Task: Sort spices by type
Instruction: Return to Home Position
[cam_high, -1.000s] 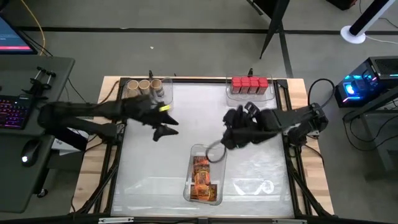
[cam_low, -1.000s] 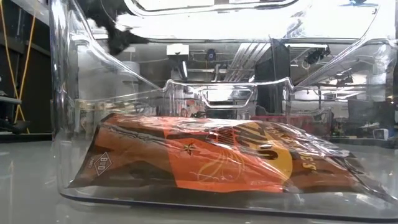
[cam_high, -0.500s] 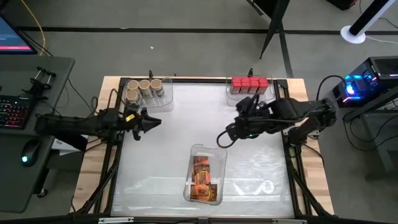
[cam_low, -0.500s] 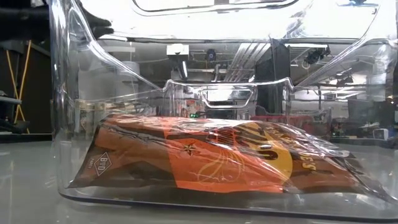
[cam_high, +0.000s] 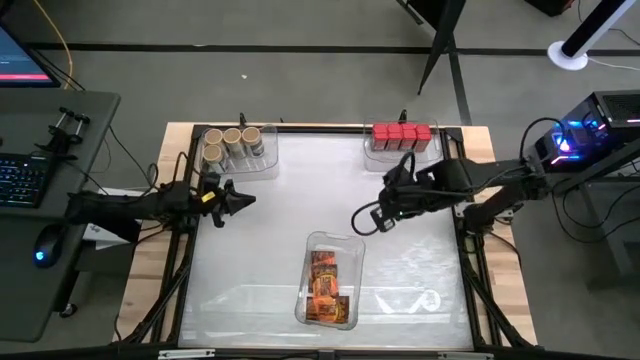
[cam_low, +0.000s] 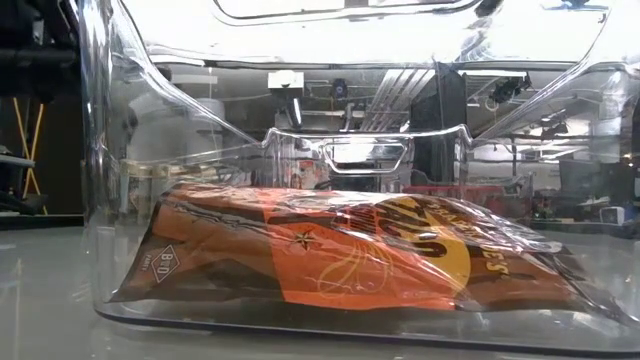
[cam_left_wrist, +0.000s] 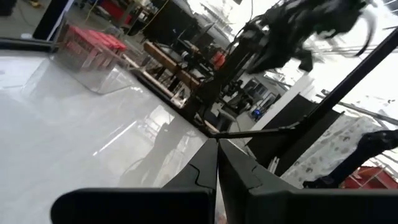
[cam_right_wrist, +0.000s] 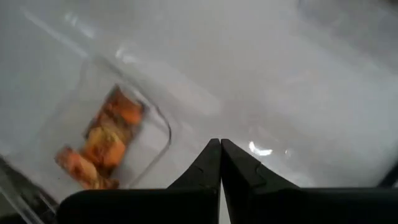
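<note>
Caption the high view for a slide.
Tan-lidded round jars, red boxy containers, orange foil packets in separate clear trays; left gripper and right gripper shut, empty.

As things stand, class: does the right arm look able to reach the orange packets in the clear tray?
Probably yes. The right gripper, shut, hangs just beyond the clear tray, whose top is open; nothing lies between, and the orange packets lie uncovered. The left gripper waits well clear.

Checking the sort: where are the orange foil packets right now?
High view: the flat orange-red foil packets lie inside the clear plastic tray at the table's bottom centre.
</note>
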